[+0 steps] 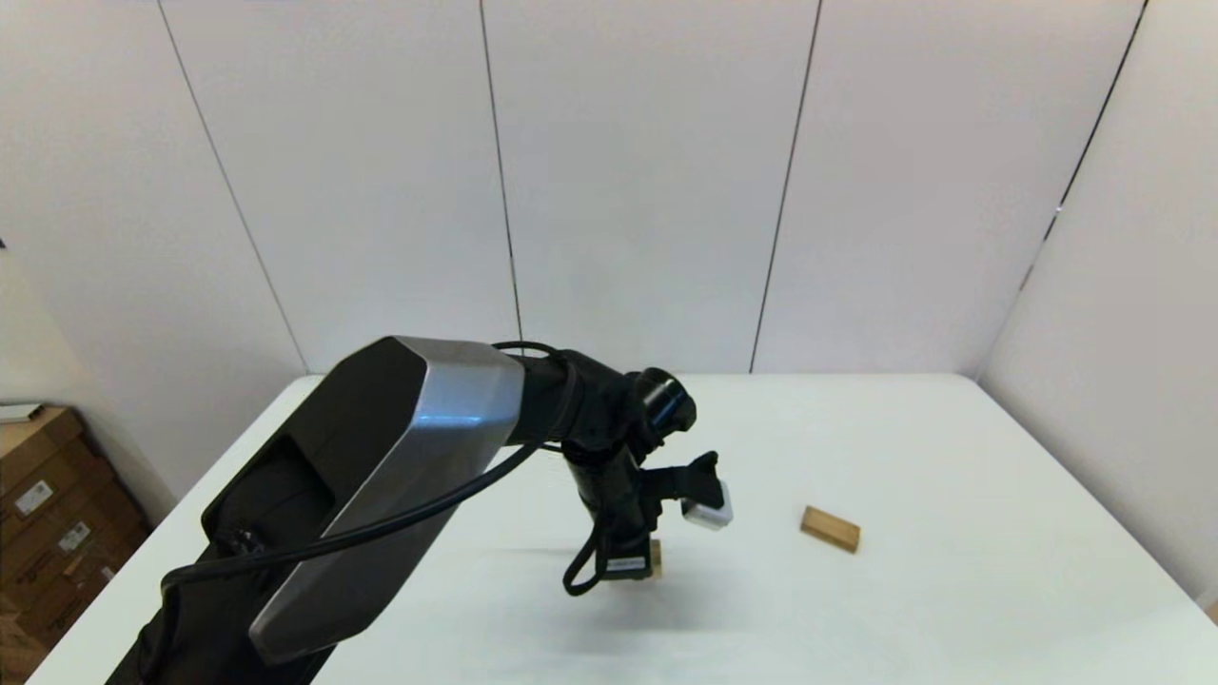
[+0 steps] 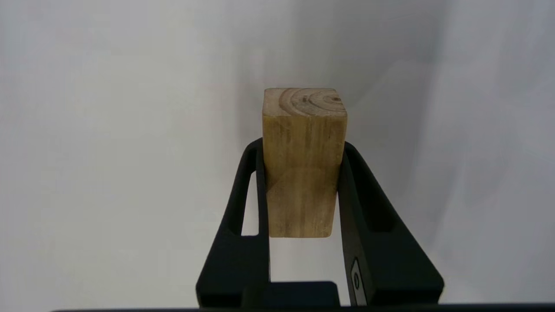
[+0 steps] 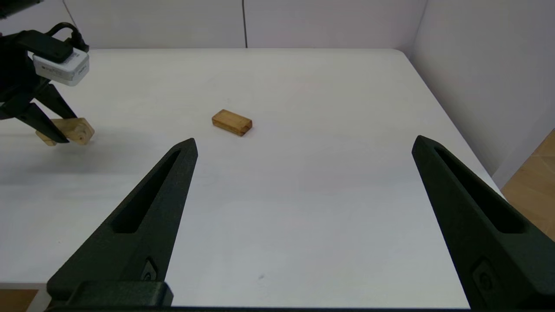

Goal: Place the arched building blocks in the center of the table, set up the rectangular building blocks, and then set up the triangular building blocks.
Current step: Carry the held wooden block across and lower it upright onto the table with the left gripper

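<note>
**Left Arm Carried Arched Block Over Table's Middle**

The robot's left gripper (image 2: 303,190) had its two black fingers (image 2: 249,203) clamped on the long sides of the arched building block (image 2: 303,160), seen end-on from the wrist with growth rings on the far face. In the head view the gripper pointed down at about the centre of the white table (image 1: 952,609), with only a sliver of the block (image 1: 655,559) showing beneath it. From the right wrist the block (image 3: 71,130) appeared at or just above the tabletop; which of the two could not be told (its shadow lay close under it).

The rectangular block (image 1: 830,528) lay flat at roughly 3 o'clock from the held block, well apart from it. The right gripper (image 3: 303,173) waited back near the table's front edge, fingers spread wide and holding nothing. The triangular block was in none of the views.

Judged from this moment, the risk lay in the release: if the fingers opened before the block was seated, it could drop and tip or roll onto a side. A skewed grip could also twist it as the fingers parted, leaving a poor base for the blocks to follow.
</note>
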Robot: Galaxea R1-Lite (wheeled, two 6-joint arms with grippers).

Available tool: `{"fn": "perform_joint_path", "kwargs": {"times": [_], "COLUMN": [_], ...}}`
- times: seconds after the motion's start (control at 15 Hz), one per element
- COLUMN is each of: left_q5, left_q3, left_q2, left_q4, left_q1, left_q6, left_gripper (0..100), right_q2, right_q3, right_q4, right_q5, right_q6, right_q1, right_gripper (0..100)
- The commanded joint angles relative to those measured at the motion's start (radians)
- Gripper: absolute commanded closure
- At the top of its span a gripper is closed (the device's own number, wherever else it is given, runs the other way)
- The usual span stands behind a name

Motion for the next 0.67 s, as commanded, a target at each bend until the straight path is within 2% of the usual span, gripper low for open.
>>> {"fn": "perform_joint_path", "kwargs": {"times": [0.07, 0.67], "left_q5": [-0.001, -0.001], "left_q3": [0.000, 0.000], "left_q2": [0.011, 0.019], "left_q4": [0.007, 0.004], "left_q1": [0.000, -0.002], "left_q6": [0.006, 0.011], "left_gripper": [100, 100], "right_q2": [-0.002, -0.002], "right_q3": [0.000, 0.000], "right_q4": [0.000, 0.000], "right_q5": [0.001, -0.001], "right_q6": [0.000, 0.000], "right_q1": [0.000, 0.000], "right_gripper": [0, 0]}}
